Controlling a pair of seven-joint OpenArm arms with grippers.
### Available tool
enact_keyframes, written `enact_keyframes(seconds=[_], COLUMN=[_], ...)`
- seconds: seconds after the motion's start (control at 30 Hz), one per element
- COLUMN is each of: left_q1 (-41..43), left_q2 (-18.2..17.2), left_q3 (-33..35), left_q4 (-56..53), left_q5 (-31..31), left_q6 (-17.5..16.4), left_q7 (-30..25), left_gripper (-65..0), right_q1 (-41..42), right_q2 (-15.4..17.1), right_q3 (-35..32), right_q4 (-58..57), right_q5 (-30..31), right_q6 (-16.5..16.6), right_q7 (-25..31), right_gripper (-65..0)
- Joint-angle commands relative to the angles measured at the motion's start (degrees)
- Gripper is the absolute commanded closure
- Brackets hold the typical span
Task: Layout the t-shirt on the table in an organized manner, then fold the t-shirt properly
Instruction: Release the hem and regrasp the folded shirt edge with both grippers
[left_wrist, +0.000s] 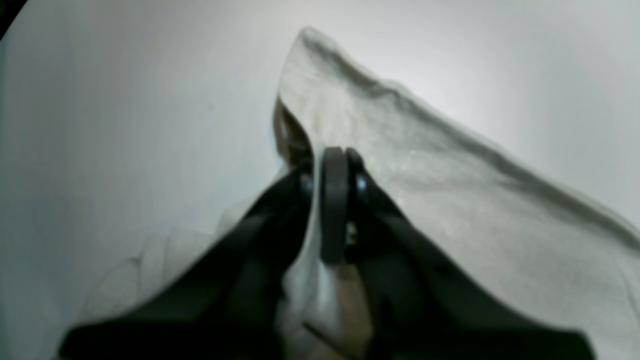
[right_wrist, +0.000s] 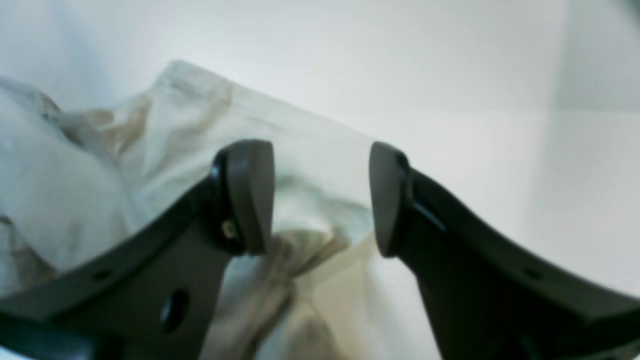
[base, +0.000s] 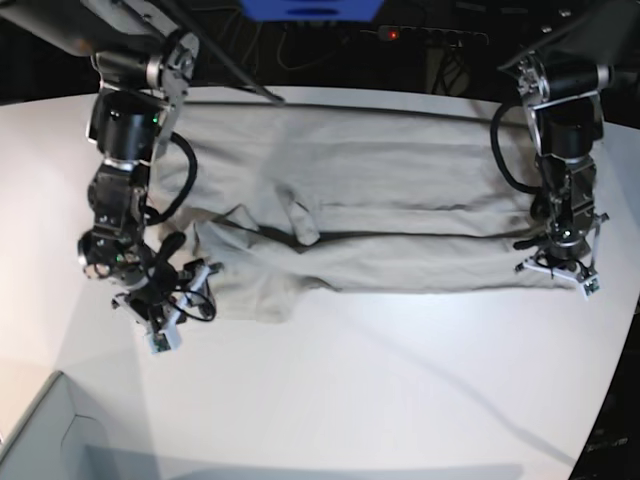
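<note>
T-shirt (base: 380, 215) spread across upper middle of the white table (base: 400, 400), left gripper (left_wrist: 334, 200) at frame right clenched on what looks like its hem edge, right gripper (right_wrist: 322, 195) at lower left released, jaws apart over bunched cloth

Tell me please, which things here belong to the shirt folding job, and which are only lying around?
Belong to the job:
- light grey-beige soft cloth t-shirt
- large smooth white table
- left gripper, fingers shut on the shirt
- right gripper, fingers open beside the shirt

Just lying about:
- grey box corner
- black cables behind the table
</note>
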Motion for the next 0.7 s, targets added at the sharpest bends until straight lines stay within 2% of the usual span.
enact_keyframes(seconds=[0.0,0.13,0.23,0.33,0.53,0.67], left_q1=[-0.4,-0.4,-0.4,-0.4,-0.4,1.2], left_q2=[-0.3,-0.5,-0.5,-0.6,-0.7,-0.6], left_q3=[0.0,0.0,0.0,0.0,0.0,-3.0], left_q4=[0.4,0.4,0.4,0.4,0.6,6.4], left_q5=[0.1,0.1,0.1,0.1,0.1,0.1], left_q6=[0.2,0.2,0.2,0.2,0.3,0.3], left_q7=[2.0,2.0,2.0,2.0,1.9,2.0], left_gripper=[-1.9,-2.3,-8.4,-13.9,-14.3,-14.4], right_q1=[2.3,4.2,4.2,3.9,2.4,2.1], right_q2=[0.5,1.9,2.2,2.8,3.1,3.1], right_q3=[0.1,0.0,-0.1,0.2,0.2,0.2], right_q4=[-1.1,-7.9,-9.7,-9.5,-7.8,-8.2], right_q5=[0.5,0.5,0.5,0.5,0.5,0.5], right_q6=[0.2,0.2,-4.0,-4.5,-4.6,-4.7], right_q7=[0.5,1.6,5.7,7.2,7.2,7.2], right_gripper=[-31.1,-31.1,-31.1,-31.1,-31.1,-31.1])
